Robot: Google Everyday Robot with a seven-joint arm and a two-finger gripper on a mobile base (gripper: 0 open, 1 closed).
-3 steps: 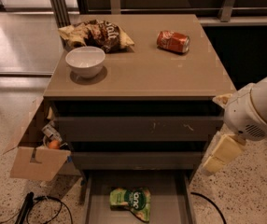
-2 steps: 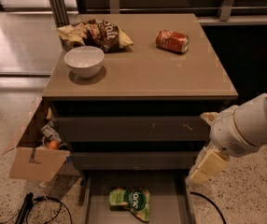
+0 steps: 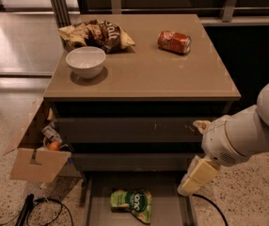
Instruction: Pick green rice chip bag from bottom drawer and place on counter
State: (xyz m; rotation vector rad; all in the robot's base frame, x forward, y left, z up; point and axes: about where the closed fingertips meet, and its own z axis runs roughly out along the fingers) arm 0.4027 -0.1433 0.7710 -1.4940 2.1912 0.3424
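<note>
The green rice chip bag (image 3: 132, 204) lies flat in the open bottom drawer (image 3: 172, 208), near its middle, with the dark round logo facing up. The counter (image 3: 144, 72) is the tan top of the cabinet above it. My white arm reaches in from the right, and the cream gripper (image 3: 196, 177) hangs at its end, pointing down and left. It is over the drawer's right edge, a little above and to the right of the bag, and apart from it.
On the counter stand a white bowl (image 3: 85, 61), a brown-and-cream chip bag (image 3: 99, 34) and a red can (image 3: 174, 41) lying on its side. An open cardboard box (image 3: 38, 161) leans against the cabinet's left side. Black cables (image 3: 35, 210) lie on the floor.
My arm has moved left and down, bringing the gripper from beside the cabinet's right edge to over the drawer's right side. The bag has not moved.
</note>
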